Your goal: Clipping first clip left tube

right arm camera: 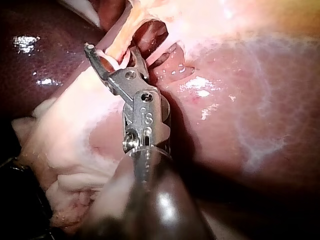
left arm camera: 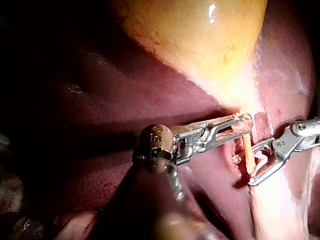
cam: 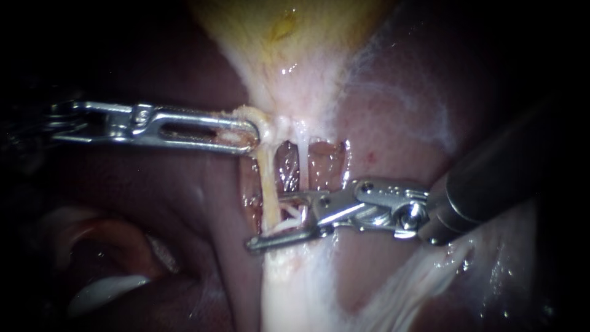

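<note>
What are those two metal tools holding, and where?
The left instrument grips the gallbladder at its narrow neck. The right instrument carries a clip between its jaws, astride the left tube.

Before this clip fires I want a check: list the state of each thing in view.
left tube, taut, whole, not yet clipped.
right tube, whole, no clip on it.
clip, unclosed, astride left tube.
right instrument, jaws wide apart, holding clip.
left instrument, jaws shut on tissue atop left tube.
</note>
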`<action>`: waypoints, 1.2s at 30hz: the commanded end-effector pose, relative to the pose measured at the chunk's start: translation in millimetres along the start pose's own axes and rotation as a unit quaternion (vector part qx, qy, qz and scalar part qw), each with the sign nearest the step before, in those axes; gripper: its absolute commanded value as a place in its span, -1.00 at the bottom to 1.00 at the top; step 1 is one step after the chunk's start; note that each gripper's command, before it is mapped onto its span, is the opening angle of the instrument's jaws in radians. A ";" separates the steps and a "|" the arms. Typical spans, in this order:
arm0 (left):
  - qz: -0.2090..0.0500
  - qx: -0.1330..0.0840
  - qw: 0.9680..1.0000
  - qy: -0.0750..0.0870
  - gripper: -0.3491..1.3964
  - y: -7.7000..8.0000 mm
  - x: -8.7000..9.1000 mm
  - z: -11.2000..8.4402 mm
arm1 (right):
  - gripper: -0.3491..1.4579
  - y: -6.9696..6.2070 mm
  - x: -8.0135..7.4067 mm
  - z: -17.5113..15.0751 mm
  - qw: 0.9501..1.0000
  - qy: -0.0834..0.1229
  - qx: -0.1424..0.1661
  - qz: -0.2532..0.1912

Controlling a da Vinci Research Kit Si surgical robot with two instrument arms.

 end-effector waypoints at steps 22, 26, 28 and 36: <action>0.001 0.000 1.000 0.000 -1.00 0.4 0.1 0.2 | -0.15 -2.1 -0.2 3.1 0.999 -0.007 0.035 0.008; 0.001 0.000 1.000 0.000 -1.00 0.4 0.1 0.2 | -0.28 -2.2 -0.2 3.0 0.999 -0.007 0.034 0.017; 0.001 0.000 1.000 0.000 -1.00 0.4 0.1 0.2 | -0.45 -2.2 -0.2 2.7 0.999 -0.006 0.035 0.020; 0.002 0.000 1.000 0.000 -1.00 0.7 0.2 0.3 | -1.00 -2.3 -0.5 1.9 0.999 -0.002 0.024 0.045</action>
